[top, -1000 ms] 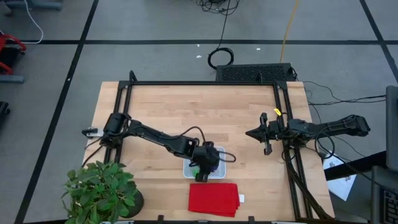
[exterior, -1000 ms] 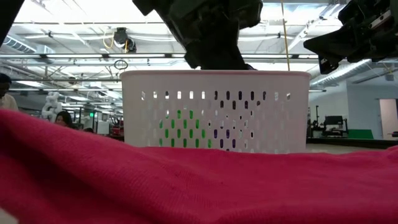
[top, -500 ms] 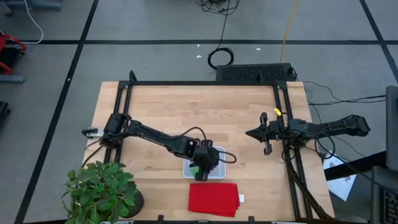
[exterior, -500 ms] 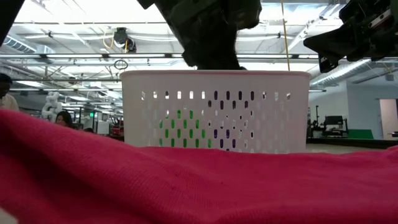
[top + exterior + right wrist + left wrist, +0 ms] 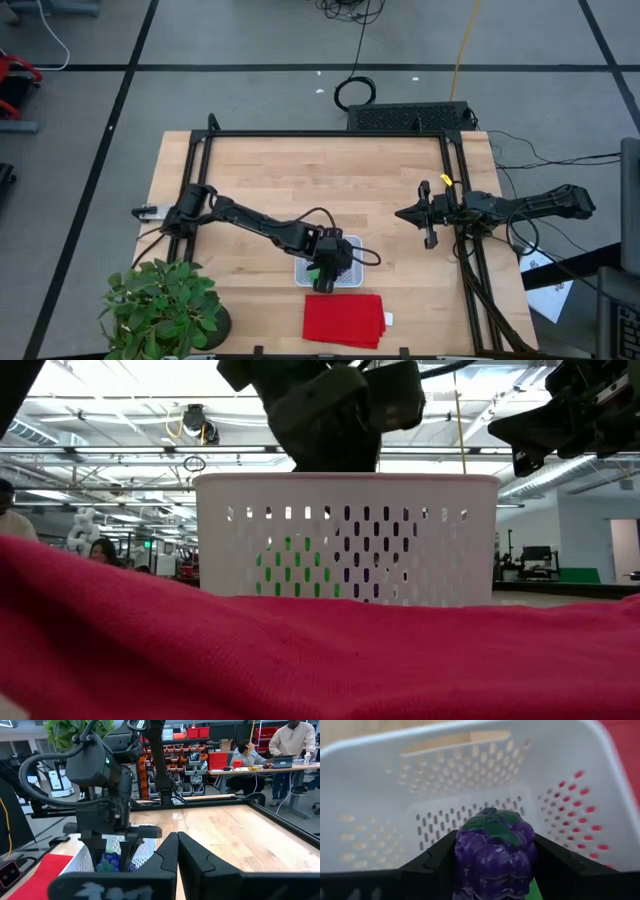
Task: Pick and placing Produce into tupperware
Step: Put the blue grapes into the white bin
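The white perforated container [image 5: 350, 281] stands near the table's near edge; the low view shows its side wall [image 5: 345, 540]. My left gripper [image 5: 492, 866] reaches down into it, shut on a dark purple, bumpy, roundish piece with a green top [image 5: 492, 847]. A bright green piece [image 5: 533, 891] lies just beside it inside the container [image 5: 470, 780] and also shows from above [image 5: 313, 269]. Green and purple show through the wall holes in the low view. The elongated purple piece cannot be made out. My right gripper [image 5: 399, 214] waits shut above the table's right part. My left gripper pinches the purple roundish piece by its two opposite sides [image 5: 462, 855], one finger [image 5: 437, 867] on each side. The fingers come from above, pointing down into the container. The piece sits upright between them; whether it rests on the container's bottom cannot be told.
A folded red cloth [image 5: 345, 320] lies just in front of the container and fills the low view's foreground [image 5: 300, 660]. A leafy potted plant [image 5: 160, 305] stands at the near left corner. A black frame [image 5: 330, 134] borders the table. People sit at desks beyond the table.
My left gripper has shifted slightly down into the container. The green and purple seen through the container's wall have stayed in place.
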You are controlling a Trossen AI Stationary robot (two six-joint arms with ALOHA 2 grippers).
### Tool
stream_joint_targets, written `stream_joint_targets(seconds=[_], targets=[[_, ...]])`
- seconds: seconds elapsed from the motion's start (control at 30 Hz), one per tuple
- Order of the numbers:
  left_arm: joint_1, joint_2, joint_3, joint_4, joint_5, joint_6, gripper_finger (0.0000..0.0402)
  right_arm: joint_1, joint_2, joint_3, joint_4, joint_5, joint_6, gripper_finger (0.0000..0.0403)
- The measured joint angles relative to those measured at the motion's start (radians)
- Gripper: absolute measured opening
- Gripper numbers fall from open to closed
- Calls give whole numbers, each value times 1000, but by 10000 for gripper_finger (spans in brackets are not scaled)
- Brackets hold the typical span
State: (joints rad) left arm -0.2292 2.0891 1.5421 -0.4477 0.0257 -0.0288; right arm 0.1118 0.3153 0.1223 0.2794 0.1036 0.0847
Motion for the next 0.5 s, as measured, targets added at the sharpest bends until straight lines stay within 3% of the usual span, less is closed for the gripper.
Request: stream_joint_targets(seconds=[0.5], targets=[[18,30,1,36,52,-12,207,0,0,0,0,0,0,0]])
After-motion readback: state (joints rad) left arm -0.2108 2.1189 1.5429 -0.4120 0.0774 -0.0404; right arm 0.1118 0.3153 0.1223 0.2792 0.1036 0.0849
